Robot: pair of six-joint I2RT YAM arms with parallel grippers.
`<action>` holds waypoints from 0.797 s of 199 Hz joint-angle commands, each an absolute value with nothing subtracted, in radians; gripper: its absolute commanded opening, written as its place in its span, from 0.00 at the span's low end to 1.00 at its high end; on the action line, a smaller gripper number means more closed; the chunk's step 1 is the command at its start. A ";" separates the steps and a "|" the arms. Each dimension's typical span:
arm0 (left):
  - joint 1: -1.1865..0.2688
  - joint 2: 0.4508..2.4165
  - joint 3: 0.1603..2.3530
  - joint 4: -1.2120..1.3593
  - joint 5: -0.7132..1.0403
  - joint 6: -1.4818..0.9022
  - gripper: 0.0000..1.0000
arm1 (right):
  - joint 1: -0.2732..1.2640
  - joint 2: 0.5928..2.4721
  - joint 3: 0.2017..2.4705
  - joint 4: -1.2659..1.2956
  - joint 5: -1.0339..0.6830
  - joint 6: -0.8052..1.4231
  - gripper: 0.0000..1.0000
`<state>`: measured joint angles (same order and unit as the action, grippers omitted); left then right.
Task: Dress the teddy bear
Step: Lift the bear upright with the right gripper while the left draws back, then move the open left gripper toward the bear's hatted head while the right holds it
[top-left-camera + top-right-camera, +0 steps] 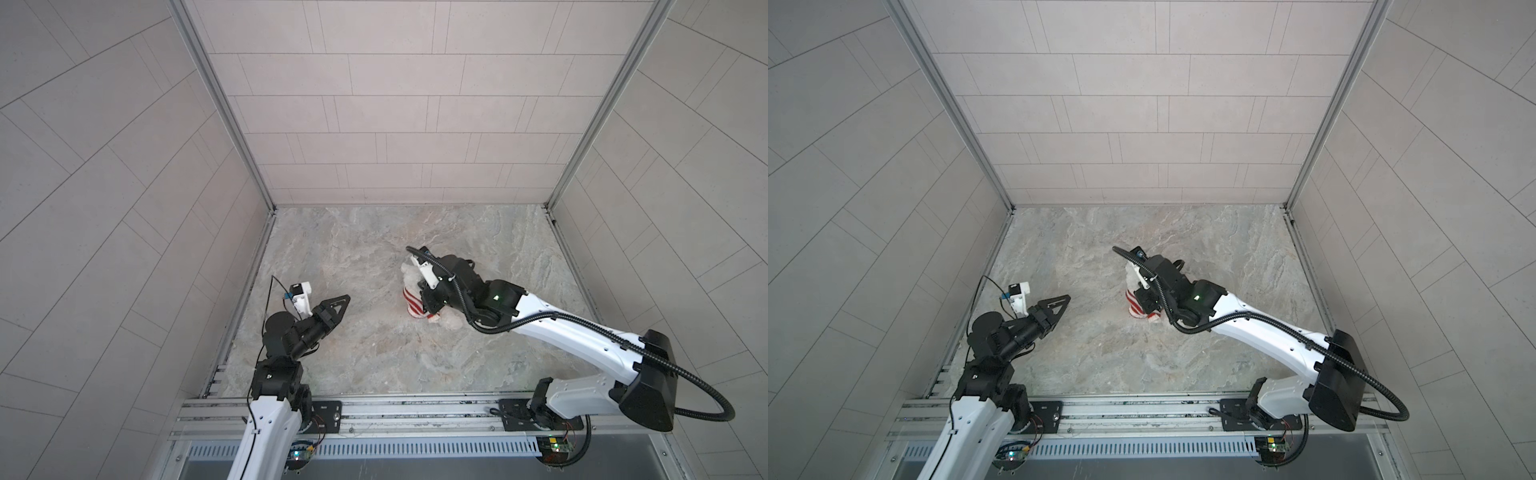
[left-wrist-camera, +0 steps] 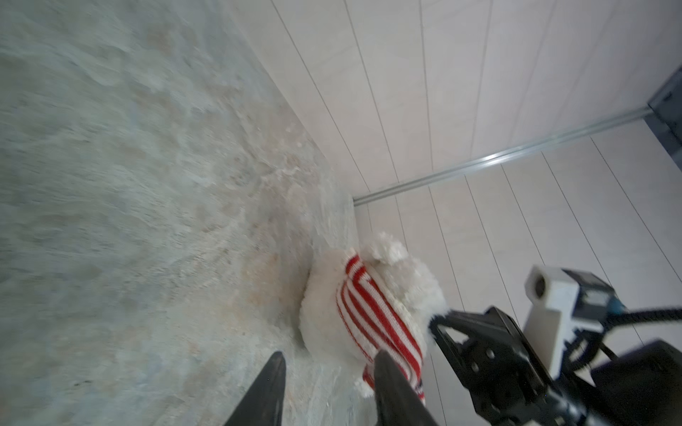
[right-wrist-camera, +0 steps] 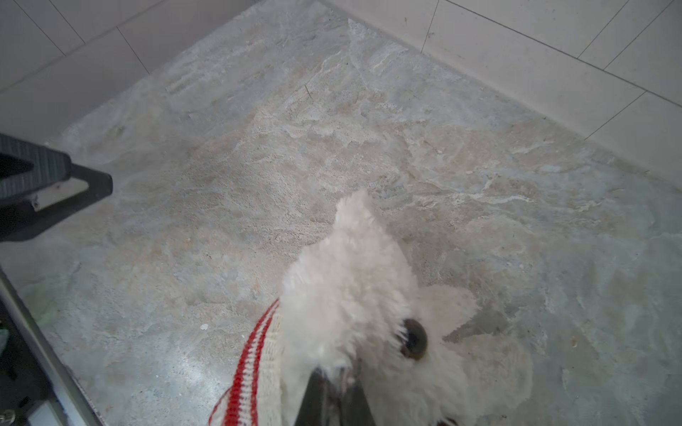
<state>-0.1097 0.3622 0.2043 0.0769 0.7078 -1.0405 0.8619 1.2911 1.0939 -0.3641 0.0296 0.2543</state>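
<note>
Right gripper (image 3: 337, 372) pinches head fur of the teddy bear (image 3: 350, 295), sitting upright; left gripper (image 2: 330, 354) spread.

My arms (image 1: 582, 336): white shells, black joints.
My fingers (image 2: 269, 383): black, tapered to points.
My hose (image 1: 702, 385): black, corrugated, looping.
My wrist cameras (image 2: 553, 298): white boxy housings.

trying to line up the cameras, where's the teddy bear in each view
Top view: teddy bear just right of centre.
Top view: teddy bear just left of centre.
Left wrist: lower middle.
Right wrist: bottom centre, one eye showing.
Shared landmark: the red-striped sweater on its body.
</note>
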 commanded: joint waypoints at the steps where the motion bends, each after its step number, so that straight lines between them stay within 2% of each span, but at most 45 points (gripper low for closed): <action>1: -0.257 0.327 0.249 0.116 0.663 -1.060 0.44 | 0.834 1.217 1.058 -0.238 -0.094 0.317 0.00; 43: -0.654 0.389 0.281 0.224 0.435 -1.028 0.59 | 0.785 1.138 1.037 -0.201 -0.116 0.362 0.00; 74: -0.875 0.579 0.355 0.339 0.287 -0.958 0.57 | 0.777 1.109 1.011 -0.144 -0.129 0.397 0.00; 94: -0.897 0.678 0.394 0.417 0.269 -0.947 0.53 | 0.775 1.097 0.986 -0.113 -0.148 0.416 0.00; 130: -0.897 0.747 0.464 0.360 0.195 -0.905 0.49 | 0.775 1.065 0.945 -0.086 -0.161 0.439 0.00; 159: -0.897 0.819 0.502 0.367 0.188 -0.906 0.39 | 0.773 1.054 0.928 -0.070 -0.165 0.448 0.00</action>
